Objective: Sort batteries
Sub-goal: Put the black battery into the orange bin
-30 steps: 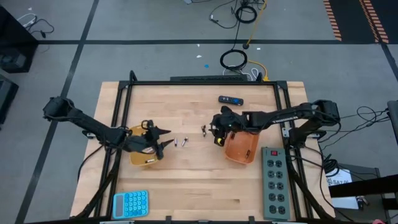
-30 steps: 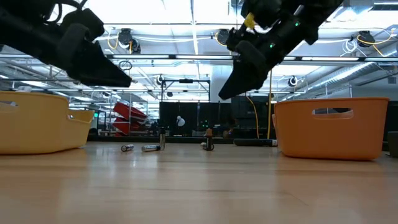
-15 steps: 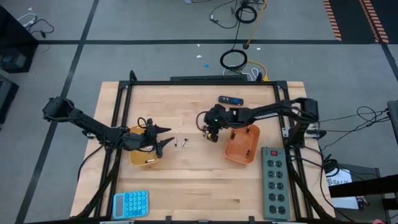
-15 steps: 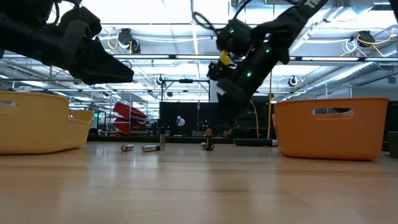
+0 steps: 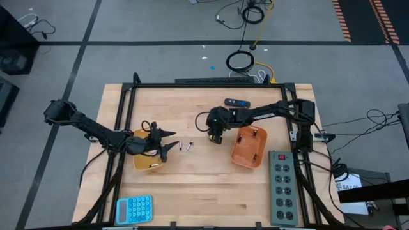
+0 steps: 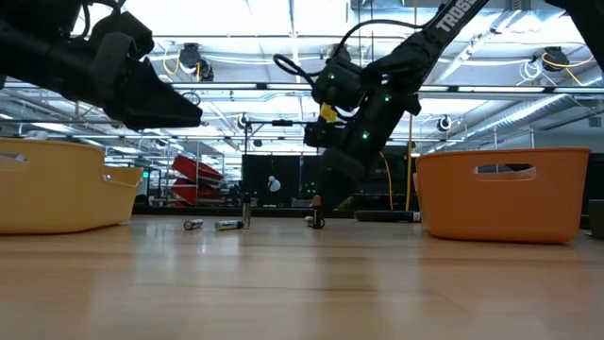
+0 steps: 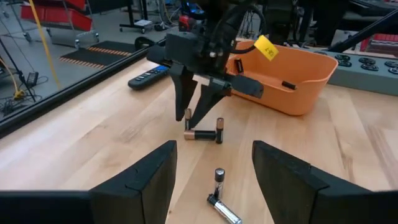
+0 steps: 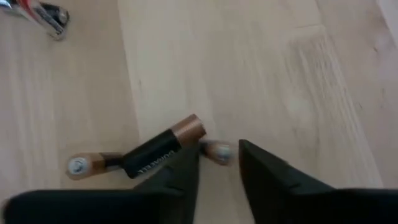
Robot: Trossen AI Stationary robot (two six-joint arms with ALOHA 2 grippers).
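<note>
Three batteries sit mid-table: a black-and-copper one (image 8: 158, 152) lying flat and two standing on end (image 7: 219, 129). My right gripper (image 8: 219, 148) is open and points down, its fingers on either side of one standing cell (image 8: 217, 151); I cannot tell whether they touch it. Two silvery batteries (image 5: 181, 146) (image 5: 190, 145) lie further left. My left gripper (image 5: 167, 145) is open and hovers at the right edge of the yellow tray (image 5: 146, 160). The orange tray (image 5: 249, 145) lies to the right.
A black-and-blue remote (image 5: 237, 102) lies near the far edge. A grey power strip (image 5: 281, 186) runs along the right side, and a blue calculator (image 5: 134, 209) sits at the near left. Bare wood lies between the trays and toward the near edge.
My right gripper has left the orange tray's left end, swung toward the table's left and come down onto the middle cluster of batteries, ending with its fingers around a standing cell. The batteries have kept their places.
</note>
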